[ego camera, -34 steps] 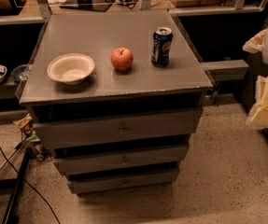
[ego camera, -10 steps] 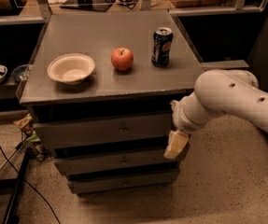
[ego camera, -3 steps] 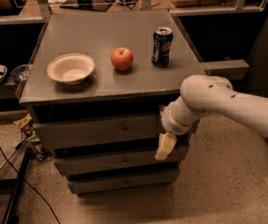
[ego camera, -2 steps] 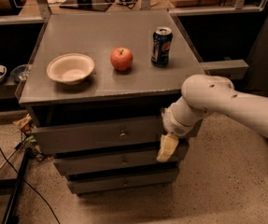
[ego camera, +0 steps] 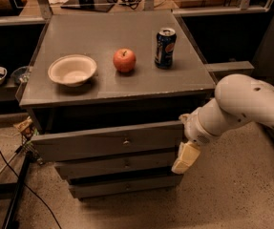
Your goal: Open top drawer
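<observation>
Grey tabletop [ego camera: 141,87], dim room. Gripper [ego camera: 186,156] has drifted right, now just off the top drawer [ego camera: 79,146]'s right end; it is open. Knob [ego camera: 125,141] sits well left of it, ungrasped, but the drawer is already pulled open.

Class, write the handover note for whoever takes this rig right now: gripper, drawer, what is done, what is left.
Gripper: low at the right end of the top drawer front, well to the right of its knob. Contact with the panel is unclear.
Top drawer: the front stands out from the cabinet, and the dark opening shows behind it.
Done: the approach and the pull.
Left: move the gripper away from the open drawer.
</observation>
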